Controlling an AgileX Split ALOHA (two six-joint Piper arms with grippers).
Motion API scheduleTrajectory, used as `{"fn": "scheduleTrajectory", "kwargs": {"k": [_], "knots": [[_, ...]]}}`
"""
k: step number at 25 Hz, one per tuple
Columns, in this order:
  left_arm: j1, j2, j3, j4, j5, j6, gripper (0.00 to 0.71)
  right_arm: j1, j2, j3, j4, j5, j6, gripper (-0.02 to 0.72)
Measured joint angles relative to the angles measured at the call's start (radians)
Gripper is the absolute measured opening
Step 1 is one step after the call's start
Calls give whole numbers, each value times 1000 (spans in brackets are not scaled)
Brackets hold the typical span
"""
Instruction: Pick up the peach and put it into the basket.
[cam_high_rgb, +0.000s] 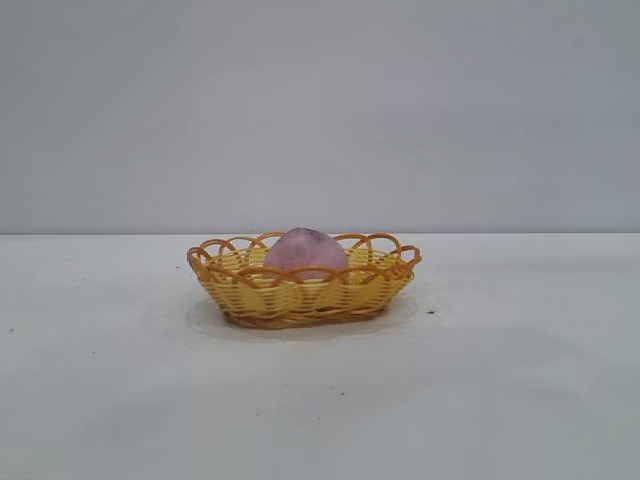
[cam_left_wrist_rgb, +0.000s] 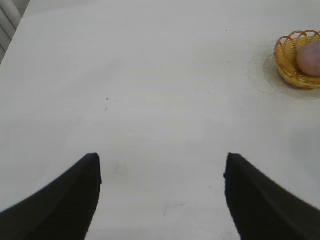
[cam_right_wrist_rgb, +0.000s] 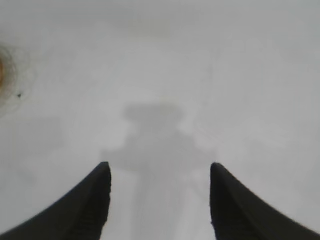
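- A dull pinkish-mauve, rounded peach (cam_high_rgb: 306, 250) with a faintly pointed top sits inside the basket, its upper half rising above the rim.
- The shallow oval basket (cam_high_rgb: 300, 295) is woven from yellow-orange wicker-like strands, with a looped, scalloped rim.
- It stands on a smooth, pale matte surface (cam_high_rgb: 520, 380) flecked with a few tiny dark specks.
- The left claw (cam_left_wrist_rgb: 162, 172) hovers over bare surface, well apart from the basket (cam_left_wrist_rgb: 287, 62) and peach (cam_left_wrist_rgb: 310, 57); its two dark tapered fingers are spread wide, holding nothing.
- The right claw (cam_right_wrist_rgb: 160, 177) is likewise released, fingers wide apart, above its own soft shadow.
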Motion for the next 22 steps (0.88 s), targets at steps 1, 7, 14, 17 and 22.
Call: {"fn": "scheduleTrajectory", "kwargs": {"k": [1,7,14,17,22], "knots": [[0,0,0,0,0,0,461,0,-31,36,2,2,0,410],[0,0,0,0,0,0,461,0,-288,240,8,-21,2,410],[0,0,0,0,0,0,461,0,-599,477,10,-72,2,410],[0,0,0,0,0,0,461,0,-733,564,10,-81,2,410],[0,0,0,0,0,0,461,0,-943,689,7,-81,2,410]]}}
